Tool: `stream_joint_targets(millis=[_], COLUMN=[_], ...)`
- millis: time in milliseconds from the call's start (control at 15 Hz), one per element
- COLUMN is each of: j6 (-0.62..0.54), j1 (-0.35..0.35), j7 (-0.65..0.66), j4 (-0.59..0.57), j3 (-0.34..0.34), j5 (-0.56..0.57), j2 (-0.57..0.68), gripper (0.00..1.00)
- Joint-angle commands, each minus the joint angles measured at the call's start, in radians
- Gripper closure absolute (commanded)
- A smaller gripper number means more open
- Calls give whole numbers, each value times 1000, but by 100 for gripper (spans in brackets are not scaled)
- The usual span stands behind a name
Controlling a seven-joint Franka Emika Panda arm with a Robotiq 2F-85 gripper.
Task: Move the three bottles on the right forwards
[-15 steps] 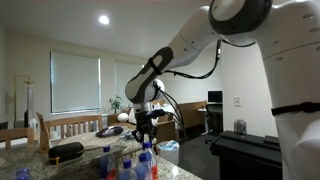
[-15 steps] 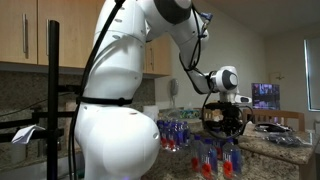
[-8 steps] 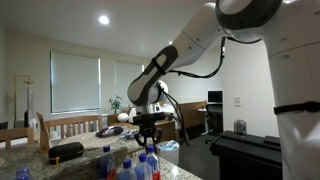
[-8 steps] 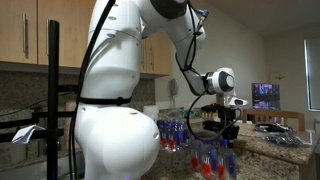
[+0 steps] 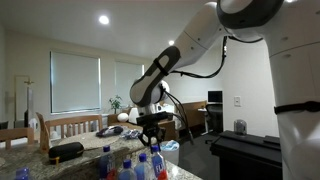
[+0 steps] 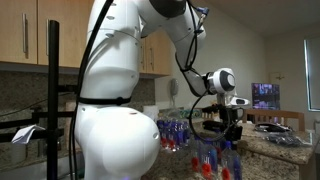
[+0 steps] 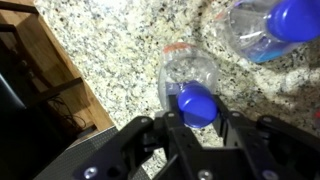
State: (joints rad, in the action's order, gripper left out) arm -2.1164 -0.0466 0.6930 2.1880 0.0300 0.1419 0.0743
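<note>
Clear blue-capped plastic bottle [image 7: 186, 74] sits between gripper [image 7: 197, 116] jaws, closed on its cap; squeeze centred, keep it upright moving forwards.

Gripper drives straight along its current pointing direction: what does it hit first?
Likely the granite countertop beneath the bottle held between the fingers of the gripper in the wrist view. The gap to it is unclear.
</note>
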Motion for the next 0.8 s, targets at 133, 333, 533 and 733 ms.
stream_joint_targets(millis=[133,333,533,733], j6=[-48,-3,-11,2], j1=[1,-36,-37,-49], j7=[-220,-276,-239,-239], j4=[10,-38,-58,-69], j3=[-25,-68,-81,-94], j5=[-4,33,26,29], j2=[-42,-67,-45,-58], gripper=[86,86,65,65])
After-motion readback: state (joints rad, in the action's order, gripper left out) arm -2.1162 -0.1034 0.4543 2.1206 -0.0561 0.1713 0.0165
